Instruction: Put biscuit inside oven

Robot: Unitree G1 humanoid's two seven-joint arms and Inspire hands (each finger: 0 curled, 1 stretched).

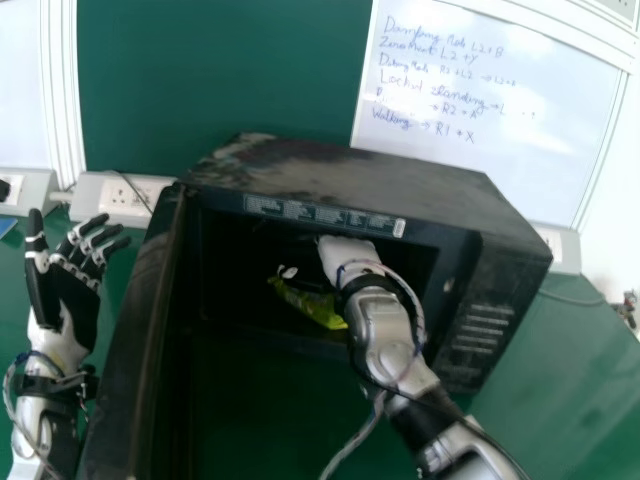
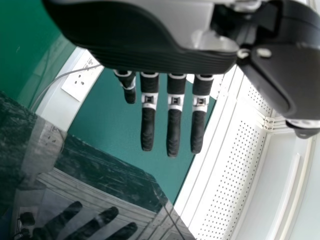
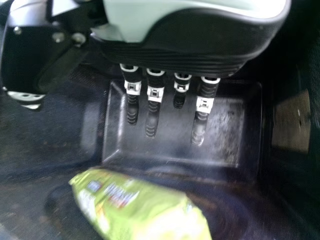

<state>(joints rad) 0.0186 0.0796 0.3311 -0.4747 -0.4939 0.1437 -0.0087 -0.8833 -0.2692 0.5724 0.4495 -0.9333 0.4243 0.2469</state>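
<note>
Door (image 1: 140, 330) of the oven (image 1: 370, 180) stands wide, presumably to give the work a free way in. Beside it, outside, is the left hand (image 1: 75, 292), fingers nearly straight, apart and holding nothing – probably kept there to be out of the way. Through the opening, the right hand (image 1: 347, 258) is inside the oven, its fingers straight, apart, clamped on nothing. The biscuit packet (image 1: 315, 305) lies on its side on the oven floor, so the placing looks done; what likely remains is drawing that hand out without dragging the wrapper. Count: one packet, one oven, one door, two hands – one in, one out. Beyond hangs one whiteboard (image 1: 490, 110).
</note>
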